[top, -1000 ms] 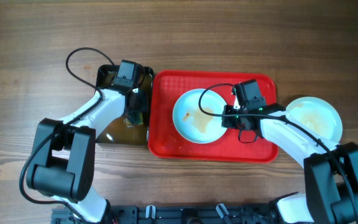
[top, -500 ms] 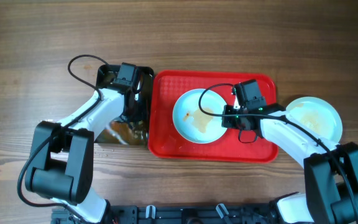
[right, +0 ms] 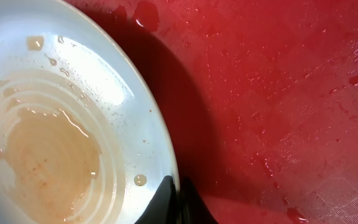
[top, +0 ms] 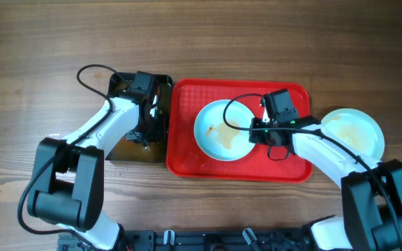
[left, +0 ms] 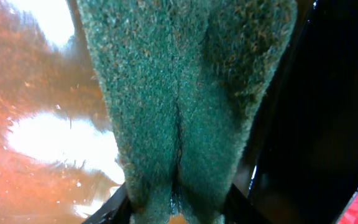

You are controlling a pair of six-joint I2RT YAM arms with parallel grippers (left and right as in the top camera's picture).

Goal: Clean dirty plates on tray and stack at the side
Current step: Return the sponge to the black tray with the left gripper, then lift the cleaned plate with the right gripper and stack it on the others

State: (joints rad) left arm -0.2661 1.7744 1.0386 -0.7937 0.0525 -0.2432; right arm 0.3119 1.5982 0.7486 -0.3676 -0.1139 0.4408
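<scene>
A pale plate (top: pixel 222 130) with an orange smear lies on the red tray (top: pixel 194 97). My right gripper (top: pixel 254 132) is shut on its right rim; the right wrist view shows the plate (right: pixel 55 124) wet, with the rim pinched between my fingers (right: pixel 176 196) over the tray (right: pixel 278 93). A second plate (top: pixel 354 132) with orange streaks sits on the table right of the tray. My left gripper (top: pixel 145 132) is shut on a green scrub sponge (left: pixel 185 93) and holds it in the black basin (top: pixel 121 87) of brownish water (left: pixel 36 81).
The black basin stands against the tray's left edge. Bare wooden table (top: pixel 257 35) lies beyond the tray and to the far left. Cables loop above both arms.
My left gripper has moved a little toward the near side inside the basin with the sponge. The right arm and the plates have not moved.
</scene>
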